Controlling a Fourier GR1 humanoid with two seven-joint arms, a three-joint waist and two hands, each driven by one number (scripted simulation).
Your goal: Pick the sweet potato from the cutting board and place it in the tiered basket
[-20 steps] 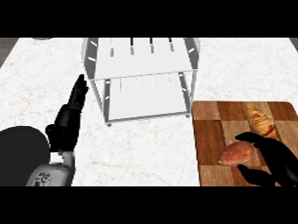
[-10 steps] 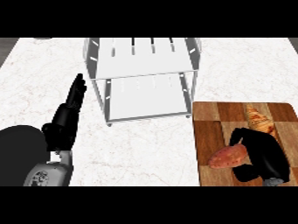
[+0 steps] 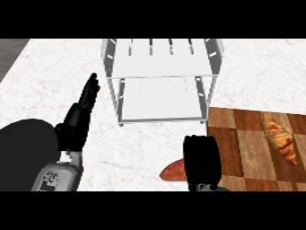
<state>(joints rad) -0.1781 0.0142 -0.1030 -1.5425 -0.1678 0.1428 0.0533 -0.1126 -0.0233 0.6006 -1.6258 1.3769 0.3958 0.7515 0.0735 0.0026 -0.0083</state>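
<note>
right hand (image 3: 200, 162) curled round sweet potato (image 3: 173, 172), off the cutting board (image 3: 248, 148) left edge | carry up and left over tiered basket (image 3: 159, 72) rim before release | left hand (image 3: 82, 108) rests open beside basket

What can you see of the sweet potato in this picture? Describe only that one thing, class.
Only one end of the sweet potato shows: a reddish-orange, rounded, tapering tip with a smooth-looking skin. It pokes out leftward from behind the right hand, which covers the rest. It appears over the white marble counter, just left of the wooden cutting board. Whether it rests on the counter or is lifted cannot be told.
</note>
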